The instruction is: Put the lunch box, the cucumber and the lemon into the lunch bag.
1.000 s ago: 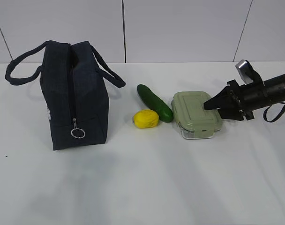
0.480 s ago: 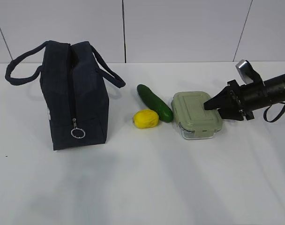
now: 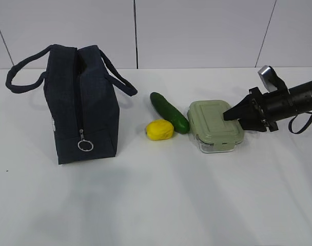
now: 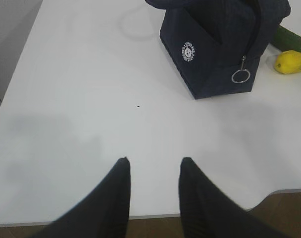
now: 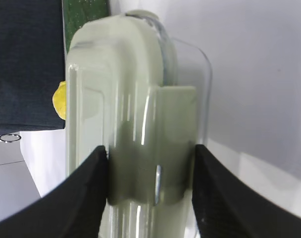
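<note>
Nothing is packed yet: the lunch box (image 3: pixel 215 125), the cucumber (image 3: pixel 169 112) and the lemon (image 3: pixel 160 129) are all seen on the white table (image 3: pixel 161 205) beside the lunch bag (image 3: pixel 83 105), which is standing upright with its top partly unzipped. The end of the lunch box is pinched between the fingers of the right gripper (image 5: pixel 149 173), though it is hard to tell if it is lifted off the table. The left gripper (image 4: pixel 153 171) is held partly open over bare table with nothing in it, so all three things are left to be put in.
</note>
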